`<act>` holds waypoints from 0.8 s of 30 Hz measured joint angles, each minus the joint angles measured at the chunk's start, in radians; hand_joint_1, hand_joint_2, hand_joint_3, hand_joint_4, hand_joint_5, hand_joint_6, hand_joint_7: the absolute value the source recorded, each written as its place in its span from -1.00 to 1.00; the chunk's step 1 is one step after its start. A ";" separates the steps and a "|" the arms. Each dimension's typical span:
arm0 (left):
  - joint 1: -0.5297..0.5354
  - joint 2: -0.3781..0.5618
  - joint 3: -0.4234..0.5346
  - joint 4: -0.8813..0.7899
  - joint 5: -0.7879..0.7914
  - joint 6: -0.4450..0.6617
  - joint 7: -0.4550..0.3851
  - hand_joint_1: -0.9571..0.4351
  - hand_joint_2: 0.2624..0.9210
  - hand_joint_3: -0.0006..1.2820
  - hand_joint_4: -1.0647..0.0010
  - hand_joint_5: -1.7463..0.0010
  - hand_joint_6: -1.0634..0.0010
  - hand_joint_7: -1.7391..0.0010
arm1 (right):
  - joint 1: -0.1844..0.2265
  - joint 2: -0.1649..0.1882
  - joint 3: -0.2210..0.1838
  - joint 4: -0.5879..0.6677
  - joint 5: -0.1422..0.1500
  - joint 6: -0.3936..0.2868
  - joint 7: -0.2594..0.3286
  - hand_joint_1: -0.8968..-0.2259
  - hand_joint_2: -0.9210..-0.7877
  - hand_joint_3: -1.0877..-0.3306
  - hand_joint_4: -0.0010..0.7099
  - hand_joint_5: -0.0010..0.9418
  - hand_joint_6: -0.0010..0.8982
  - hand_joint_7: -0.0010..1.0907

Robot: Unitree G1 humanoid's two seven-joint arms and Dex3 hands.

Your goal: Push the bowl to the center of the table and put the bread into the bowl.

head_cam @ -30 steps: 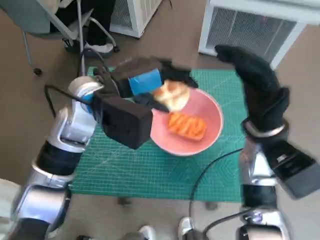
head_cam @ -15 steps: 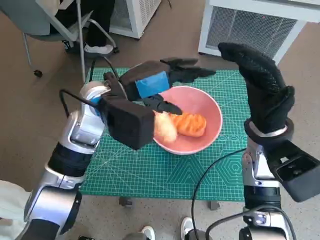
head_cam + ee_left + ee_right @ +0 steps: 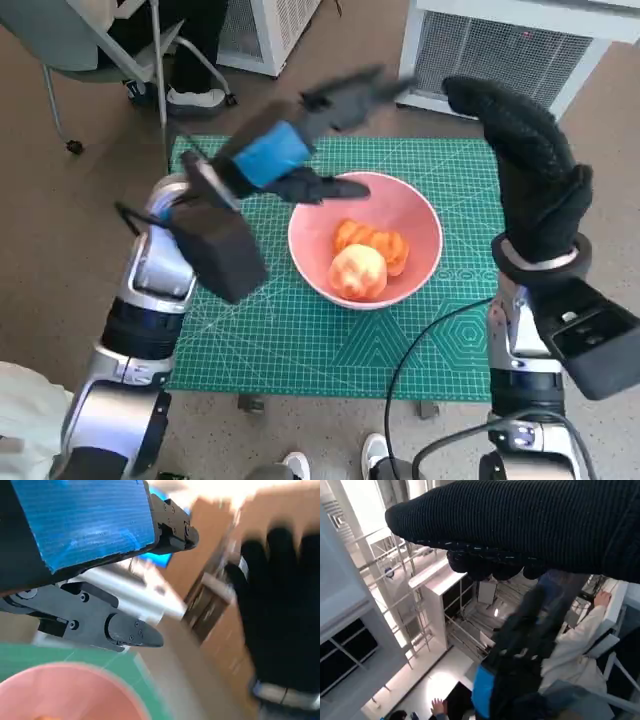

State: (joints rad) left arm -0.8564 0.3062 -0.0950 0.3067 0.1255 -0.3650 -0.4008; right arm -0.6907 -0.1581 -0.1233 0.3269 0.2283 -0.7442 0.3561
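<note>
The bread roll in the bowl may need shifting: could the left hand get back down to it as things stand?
Probably yes. The left hand hangs open over the bowl's far rim, holding nothing, and the bread roll lies uncovered beside the orange piece; the right hand is off to the side.

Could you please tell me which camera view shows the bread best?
The head view: the bread lies in plain sight inside the pink bowl. The left wrist view shows only part of the bowl and a sliver of the orange piece; the right wrist view shows neither.
</note>
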 measured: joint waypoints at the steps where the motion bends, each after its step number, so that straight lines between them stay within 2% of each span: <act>1: 0.010 -0.006 0.009 -0.009 -0.012 -0.009 0.012 -0.19 1.00 -0.68 0.53 0.97 0.44 0.96 | -0.003 0.000 0.000 0.001 0.000 0.000 -0.003 -0.04 -1.00 -0.30 -0.98 -0.04 -1.00 0.12; 4: 0.035 -0.027 0.036 -0.030 -0.047 -0.030 0.041 -0.22 1.00 -0.63 0.50 0.97 0.42 0.95 | -0.015 0.000 -0.001 0.005 -0.001 0.002 -0.011 -0.02 -1.00 -0.29 -0.94 -0.07 -1.00 0.13; 8: 0.065 -0.056 0.065 -0.059 -0.098 -0.050 0.067 -0.24 1.00 -0.55 0.48 0.97 0.40 0.94 | -0.036 0.000 -0.001 0.011 -0.008 0.008 -0.024 -0.04 -1.00 -0.27 -0.81 -0.24 -1.00 0.13; 12: 0.093 -0.081 0.087 -0.075 -0.132 -0.085 0.092 -0.25 1.00 -0.48 0.48 0.98 0.40 0.93 | -0.060 0.000 -0.001 0.016 -0.026 0.014 -0.038 -0.08 -1.00 -0.25 -0.70 -0.37 -1.00 0.15; 24: 0.133 -0.118 0.135 -0.080 -0.170 -0.203 0.151 -0.30 1.00 -0.41 0.47 0.98 0.37 0.92 | -0.118 0.003 0.003 0.027 -0.036 0.027 -0.057 -0.10 -1.00 -0.25 -0.59 -0.48 -1.00 0.19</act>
State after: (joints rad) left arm -0.7230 0.1884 0.0404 0.2271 -0.0444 -0.5683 -0.2497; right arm -0.8083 -0.1550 -0.1202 0.3544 0.1926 -0.7171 0.2995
